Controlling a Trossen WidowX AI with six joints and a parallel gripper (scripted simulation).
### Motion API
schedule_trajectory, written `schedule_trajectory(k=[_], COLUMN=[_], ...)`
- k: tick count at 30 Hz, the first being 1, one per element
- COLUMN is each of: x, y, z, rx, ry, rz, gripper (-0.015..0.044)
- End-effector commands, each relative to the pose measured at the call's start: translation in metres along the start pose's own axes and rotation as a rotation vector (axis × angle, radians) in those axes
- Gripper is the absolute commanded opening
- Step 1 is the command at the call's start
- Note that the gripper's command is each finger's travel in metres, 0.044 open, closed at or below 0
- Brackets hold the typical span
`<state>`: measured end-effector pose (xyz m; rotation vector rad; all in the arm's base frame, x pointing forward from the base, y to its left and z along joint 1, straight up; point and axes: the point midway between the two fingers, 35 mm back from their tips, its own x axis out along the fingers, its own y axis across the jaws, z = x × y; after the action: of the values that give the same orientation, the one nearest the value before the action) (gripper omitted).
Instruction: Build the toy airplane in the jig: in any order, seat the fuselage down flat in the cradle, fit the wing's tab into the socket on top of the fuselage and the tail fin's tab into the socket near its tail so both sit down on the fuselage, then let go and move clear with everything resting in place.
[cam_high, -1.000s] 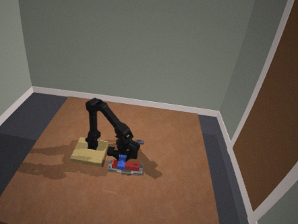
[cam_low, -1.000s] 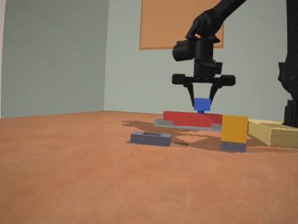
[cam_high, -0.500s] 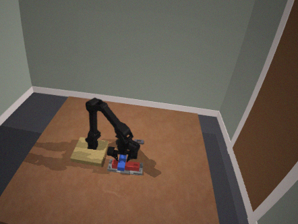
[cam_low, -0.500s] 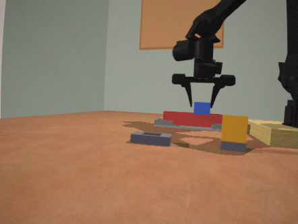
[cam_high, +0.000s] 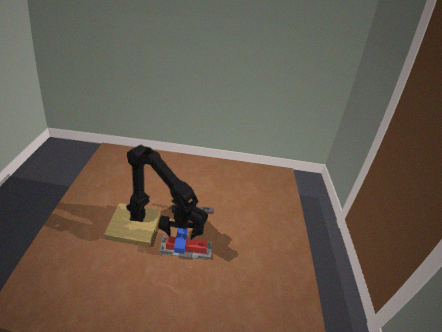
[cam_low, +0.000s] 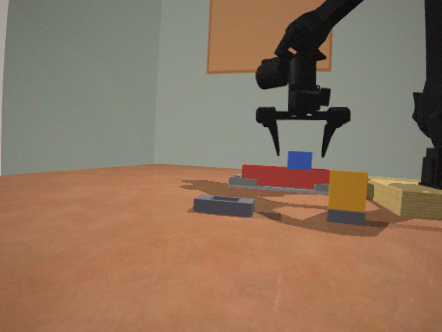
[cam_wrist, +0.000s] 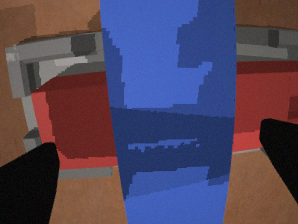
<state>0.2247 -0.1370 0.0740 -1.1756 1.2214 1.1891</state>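
The red fuselage (cam_high: 199, 245) (cam_low: 270, 176) (cam_wrist: 82, 117) lies flat in the grey cradle (cam_high: 200, 256) (cam_low: 240, 181) (cam_wrist: 44, 49). The blue wing (cam_high: 180, 243) (cam_low: 300, 162) (cam_wrist: 160, 85) lies level across the top of the fuselage, with no gap or tab visible under it in the exterior view. My gripper (cam_high: 182, 234) (cam_low: 301, 155) (cam_wrist: 163, 142) is open and empty just above the wing, with one finger to each side of it. The orange tail fin (cam_low: 347, 191) stands upright in a dark holder (cam_low: 346, 217). The arm hides the fin in the top view.
An empty dark slotted holder (cam_high: 208, 210) (cam_low: 223, 206) lies apart from the fin's holder, on the far side of the cradle in the top view. The arm's yellow wooden base (cam_high: 131, 231) (cam_low: 415, 197) stands beside the cradle.
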Motion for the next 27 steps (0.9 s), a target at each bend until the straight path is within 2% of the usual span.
schedule_trajectory(k=[1,4,12,27], x=[-0.043,-0.077,-0.079,-0.076], y=[-0.005,-0.001,-0.004,-0.005], z=[-0.002,0.000,-0.001,-0.001], rx=[-0.002,-0.003,0.058,1.470], ry=[0.014,0.016,0.015,-0.002], rz=[-0.020,-0.019,-0.020,-0.028], gripper=[0.0440,0.0440,0.0440,0.0440])
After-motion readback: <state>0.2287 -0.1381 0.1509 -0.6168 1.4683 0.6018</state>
